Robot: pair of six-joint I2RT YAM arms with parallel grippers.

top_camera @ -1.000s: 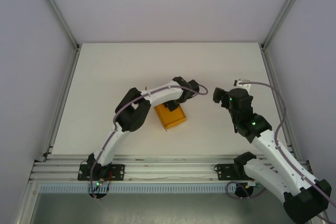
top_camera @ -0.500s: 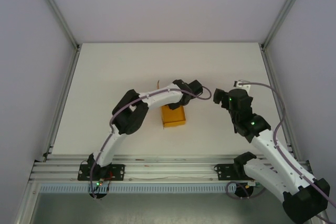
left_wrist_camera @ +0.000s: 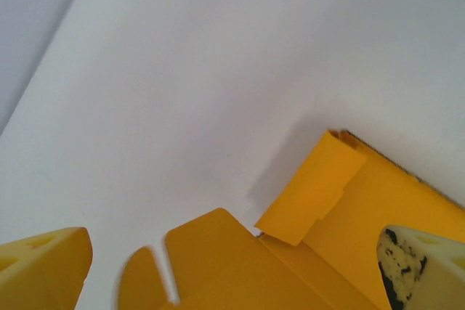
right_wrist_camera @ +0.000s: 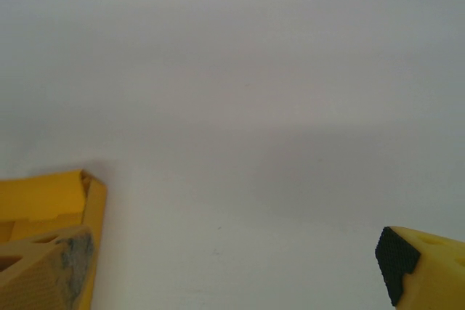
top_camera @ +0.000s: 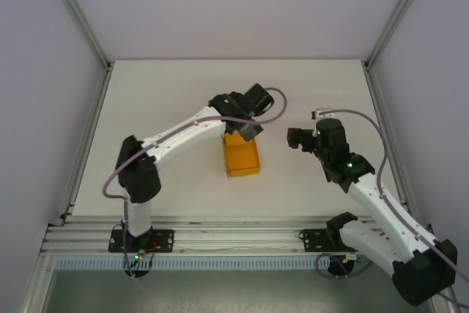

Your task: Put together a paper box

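White table, aluminium frame posts

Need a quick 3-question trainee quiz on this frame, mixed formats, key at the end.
1. Fill in: the jaws of the left hand and the right hand both stand ____.
2. Which hand is over the far end of the paper box? A. left B. right C. neither
3. True or false: the right hand is shut on the paper box.

Key: 1 open; 2 A; 3 false. The right hand sits apart from the paper box, off to its right.
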